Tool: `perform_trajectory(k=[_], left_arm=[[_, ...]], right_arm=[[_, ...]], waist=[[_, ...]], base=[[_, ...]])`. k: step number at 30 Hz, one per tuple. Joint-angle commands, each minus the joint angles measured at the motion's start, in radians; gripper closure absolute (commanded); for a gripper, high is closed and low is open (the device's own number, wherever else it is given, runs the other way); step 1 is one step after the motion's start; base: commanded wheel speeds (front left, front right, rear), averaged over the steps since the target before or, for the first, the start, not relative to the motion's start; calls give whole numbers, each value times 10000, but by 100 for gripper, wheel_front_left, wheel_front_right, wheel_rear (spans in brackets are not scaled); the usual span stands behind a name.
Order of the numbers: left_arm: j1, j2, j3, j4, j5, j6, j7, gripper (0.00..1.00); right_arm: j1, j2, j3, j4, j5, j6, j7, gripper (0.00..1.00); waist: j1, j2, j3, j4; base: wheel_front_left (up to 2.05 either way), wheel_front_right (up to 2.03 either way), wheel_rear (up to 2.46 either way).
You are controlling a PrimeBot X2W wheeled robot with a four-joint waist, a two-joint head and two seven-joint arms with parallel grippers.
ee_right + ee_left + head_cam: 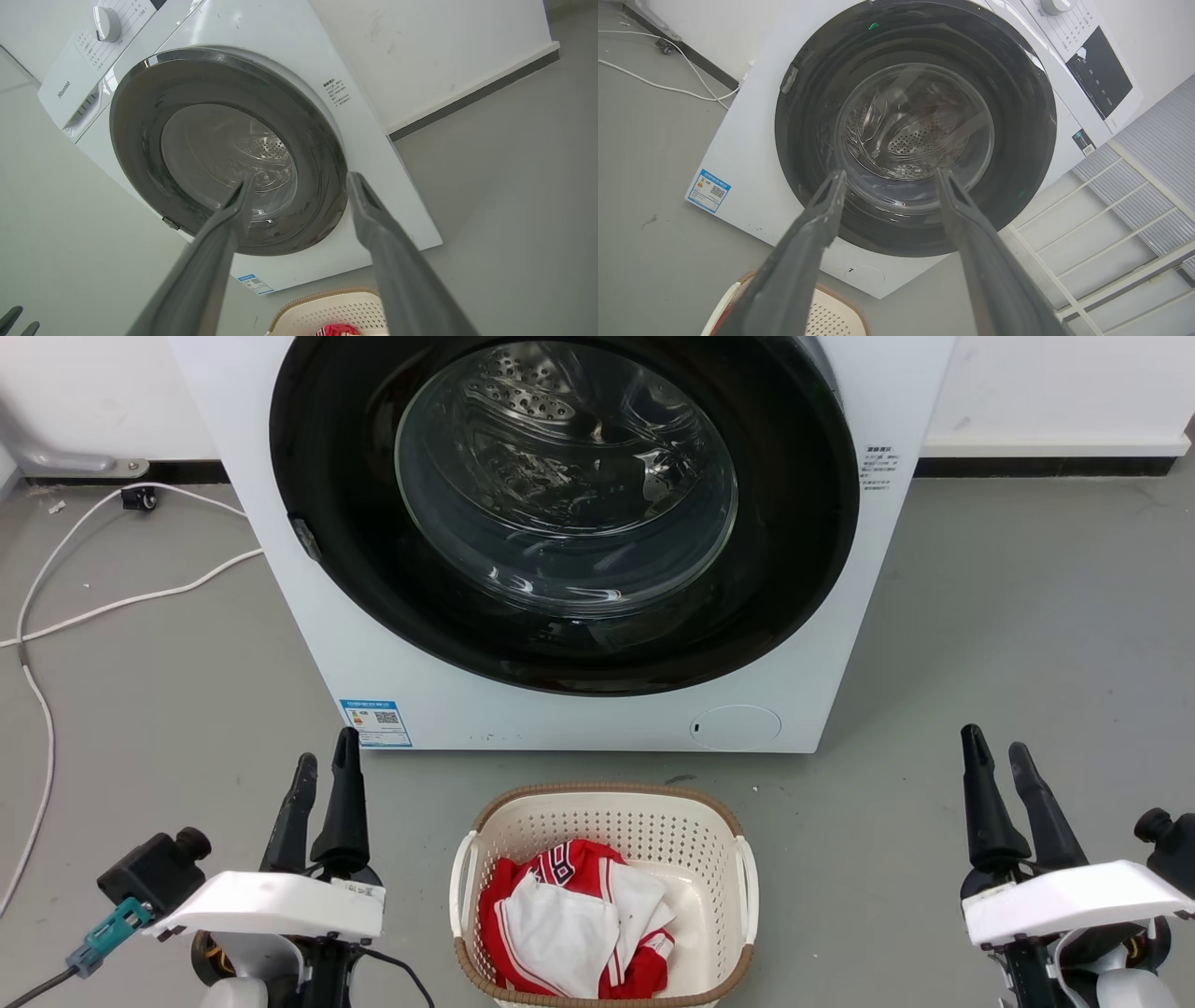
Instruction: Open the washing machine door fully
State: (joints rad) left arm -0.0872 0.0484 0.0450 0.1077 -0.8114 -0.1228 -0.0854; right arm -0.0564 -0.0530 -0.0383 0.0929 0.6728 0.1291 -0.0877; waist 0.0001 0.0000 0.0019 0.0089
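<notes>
We see the washing machine door [565, 504] filling the upper middle of the head view. Its glossy black ring stands slightly off the white washing machine [280, 569] on the right side, ajar, and the steel drum shows through its clear glass centre. A small grey tab [304, 537] sits on the ring's left edge. Our left gripper [325, 753] stands at the lower left and our right gripper [995, 743] at the lower right, both well short of the machine, fingers pointing up the frame. In the left wrist view, the left gripper [893, 173] has its fingers spread wide with nothing between them, framing the lower part of the glass. The right wrist view shows the right gripper [301, 178] parted just as wide and equally empty. At bottom centre of the head view, between the two grippers, a cream laundry basket [602, 791] sits on the grey floor holding red and white clothes [569, 915]. A white cable [112, 607] trails across the floor at the left, and a small round white flap [736, 726] is low on the machine's front.
</notes>
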Motion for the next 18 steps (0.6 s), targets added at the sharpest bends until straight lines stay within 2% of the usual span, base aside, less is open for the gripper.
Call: perform_trajectory(k=[1,18], left_arm=[[-123,33,-49,-101,531,27,-133,0],[-230,76,-262,185,3001,167,-630,0]], right_arm=[[-28,-36,43,-158,-560,12,-125,0],[82,4,55,-110,-3165,15,-571,0]], waist=[[0,0,-5,5],[0,0,-4,-19]], base=[[0,0,0],[0,0,0]])
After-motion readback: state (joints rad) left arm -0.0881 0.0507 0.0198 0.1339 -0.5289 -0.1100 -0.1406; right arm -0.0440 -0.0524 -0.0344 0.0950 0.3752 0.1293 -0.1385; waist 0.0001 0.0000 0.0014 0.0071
